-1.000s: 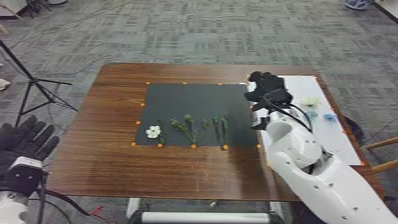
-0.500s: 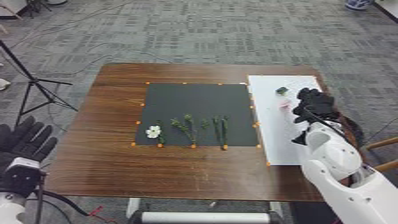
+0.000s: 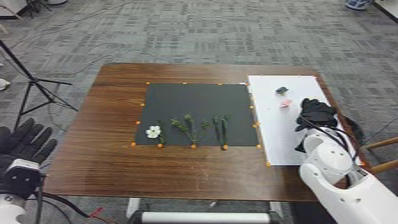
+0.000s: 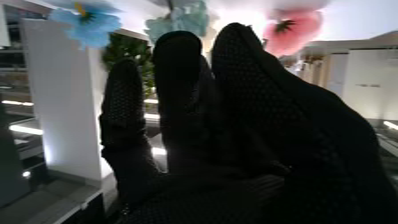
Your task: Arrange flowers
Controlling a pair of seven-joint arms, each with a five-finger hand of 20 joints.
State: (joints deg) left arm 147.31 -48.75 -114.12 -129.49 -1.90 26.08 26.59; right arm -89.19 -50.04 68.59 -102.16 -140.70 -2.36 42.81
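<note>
**Light blooms: pinch the stems, spare the petals**

My right hand (image 3: pixel 318 114) is over the white board (image 3: pixel 277 142), right of the black mat (image 3: pixel 195 100), fingers raised, near-straight, not curled on anything. It's empty AFAICT. The blue flower (image 4: pixel 93 26) & pale teal flower (image 4: pixel 184 20) are close by my fingertips, also right of the mat; can't tell if there's contact. Pink flower (image 3: pixel 285 103) lies nearer the mat, just off its right side, w/ a small dark green piece (image 3: pixel 282 90) a bit beyond it.

On the mat, near edge: 1 white flower (image 3: pixel 153 132) at its left corner, a leafy green sprig (image 3: pixel 187 129) mid-edge, & slim green stems (image 3: pixel 221 132) toward its right side.

Handling, my est.: blooms look like fabric fakes, so v. light, soft, easy to crush or drag. Petals would fold under a hard squeeze & prob. slip on glove fabric. Best hold: stem or base right under the head, thumb vs. 1 or 2 fingers, min. force. Stems look stiffer, so OK to pinch firmly mid-length, but they're thin & could roll. Leafy sprig may snag my glove; take it low, below the leaves. Go for 1 at a time, else neighbors get swept along.

My left hand (image 3: pixel 21 150) is well left of the mat, fingers spread, holding nothing.
</note>
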